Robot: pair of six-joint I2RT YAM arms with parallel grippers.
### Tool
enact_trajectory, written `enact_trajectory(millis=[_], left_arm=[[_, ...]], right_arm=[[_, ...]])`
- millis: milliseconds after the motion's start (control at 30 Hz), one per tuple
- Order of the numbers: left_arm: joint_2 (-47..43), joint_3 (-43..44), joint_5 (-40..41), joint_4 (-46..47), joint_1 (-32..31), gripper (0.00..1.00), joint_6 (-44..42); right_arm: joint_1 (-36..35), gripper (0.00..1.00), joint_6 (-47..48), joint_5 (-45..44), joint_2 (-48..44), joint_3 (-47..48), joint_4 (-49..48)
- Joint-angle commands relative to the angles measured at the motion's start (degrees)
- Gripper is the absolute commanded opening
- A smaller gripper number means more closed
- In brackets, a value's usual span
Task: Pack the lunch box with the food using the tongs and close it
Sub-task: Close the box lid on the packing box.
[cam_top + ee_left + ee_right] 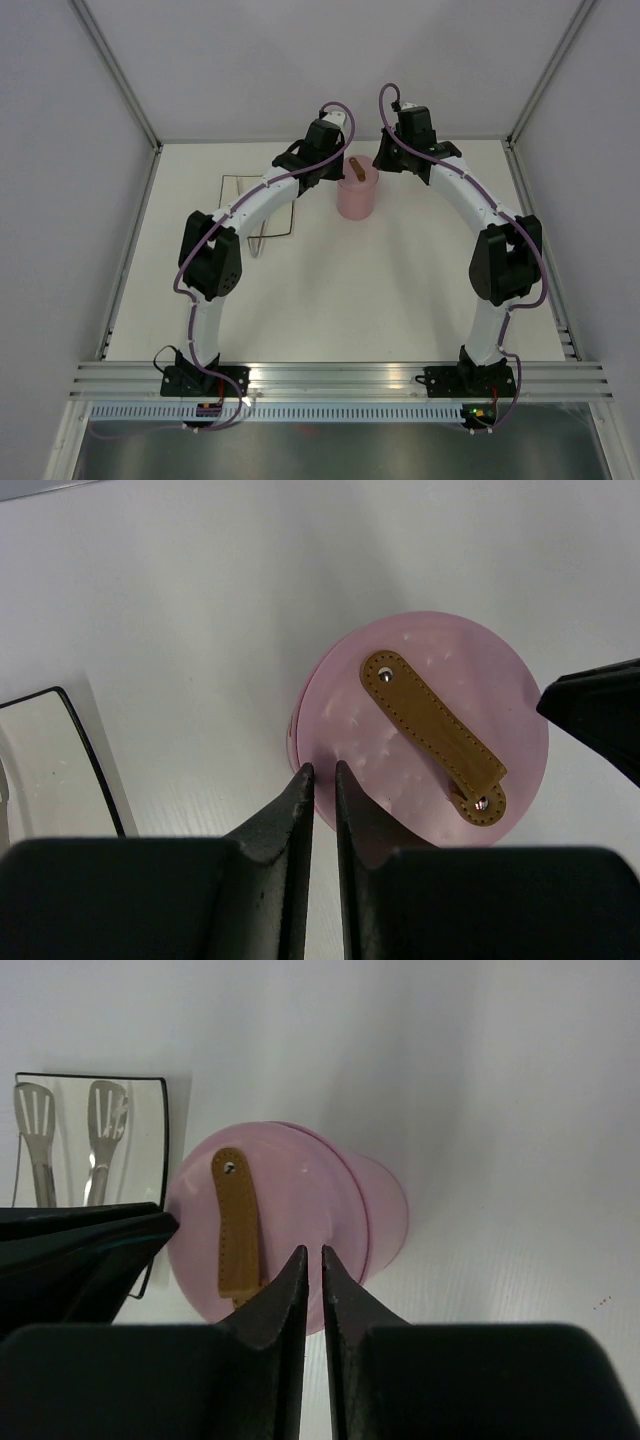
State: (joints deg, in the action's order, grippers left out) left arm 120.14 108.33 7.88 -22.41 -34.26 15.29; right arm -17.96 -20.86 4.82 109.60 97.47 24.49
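The pink lunch box stands upright at the back middle of the table. Its round pink lid sits on top, with the brown handle raised across it. My left gripper hangs shut over the lid's left rim, holding nothing. My right gripper hangs shut over the lid's right side, also holding nothing. The silvery tongs lie on the white plate left of the box. No food shows in any view.
The black-rimmed plate lies left of the box, partly under my left arm, with the tongs reaching past its near edge. White walls and metal rails bound the table on all sides.
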Motion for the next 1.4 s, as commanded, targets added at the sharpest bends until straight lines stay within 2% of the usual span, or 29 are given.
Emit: enact_trajectory(millis=[0,167,267,500,700,1067,1167,1300,1367], left_arm=[[0.5,-2.2,0.0,-8.1,-1.1,0.18,-1.4],[0.0,-1.6,-0.5,-8.1,-1.0,0.18,-1.5],[-0.1,-1.0,-0.9,-8.1,-1.1,0.18,-1.5],[-0.7,-0.7,-1.0,-8.1,-1.1,0.19,-1.8],[-0.6,0.9,-1.4,-8.3,-1.2,0.19,-2.2],[-3.5,8.3,1.3,-8.9,-0.9,0.22,-3.2],[-5.8,10.0,1.3,-8.9,-0.6,0.27,-3.2],[-8.8,10.1,1.3,-8.4,0.0,0.41,-3.0],[-9.9,10.5,0.9,-8.1,0.4,0.45,-2.7]], right_arm=[[-0.8,0.15,-1.8,2.5,-5.3,6.3,3.1],[-0.9,0.17,-0.7,2.7,-6.4,8.7,4.2],[-0.8,0.15,-0.2,1.9,-4.8,8.1,6.4],[-1.7,0.14,0.3,-1.0,-1.0,-2.6,4.5],[-3.5,0.13,1.3,-2.6,4.5,-3.8,6.6],[-3.8,0.12,0.7,-4.5,1.8,-5.7,6.3],[-3.2,0.12,-0.8,-4.2,-1.3,-8.5,5.2],[-0.3,0.14,-3.0,-0.6,-8.8,-13.5,2.6],[1.3,0.15,-3.6,1.4,-12.1,-14.0,1.8]])
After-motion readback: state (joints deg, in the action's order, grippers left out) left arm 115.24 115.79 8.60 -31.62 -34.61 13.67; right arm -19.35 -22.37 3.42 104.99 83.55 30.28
